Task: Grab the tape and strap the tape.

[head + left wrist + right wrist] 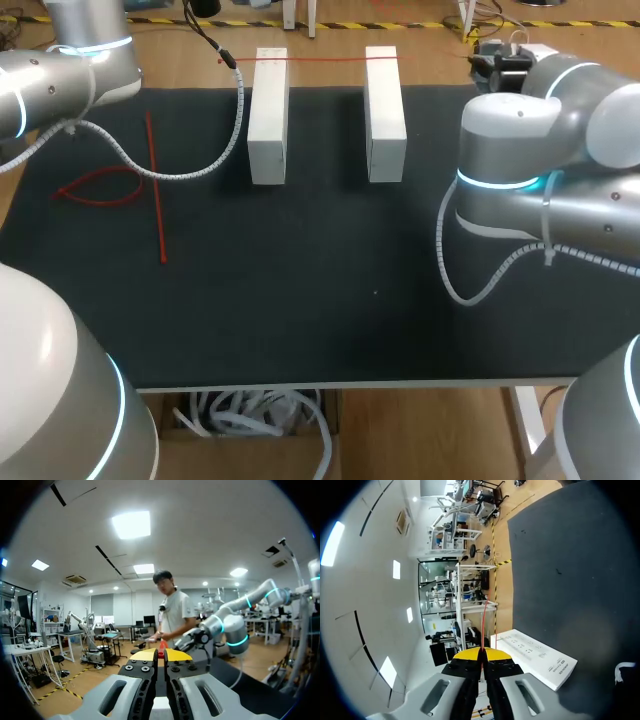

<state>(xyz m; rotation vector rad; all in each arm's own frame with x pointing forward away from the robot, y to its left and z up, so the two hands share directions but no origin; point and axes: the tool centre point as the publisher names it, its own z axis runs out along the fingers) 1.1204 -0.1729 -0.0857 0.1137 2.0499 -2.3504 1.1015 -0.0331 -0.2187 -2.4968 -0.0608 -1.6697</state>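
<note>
showing the red tape [320, 60] drawn in a straight line between the two tools, its long axis running from one to the other across the tops of two white blocks [268, 115]. left gripper [161, 656]: fingers pressed together, a short red tab of the tape pinched at the yellow tips; the strand beyond the tab cannot be made out in this wrist view. right gripper [483, 655]: likewise closed narrow on the tape, which leaves the tips and runs straight ahead of it; one white block lies just beside it. each arm holds its own end, so neither is the nearer; by judgement, the coming move turns on both pulls staying along that single line. loose red strands [157, 190] lie on the mat [300, 300], well apart from both tools, on the left arm's side. hidden: in the head view the left gripper cannot be picked out with certainty, and the tape past the blocks is too thin to follow.
</note>
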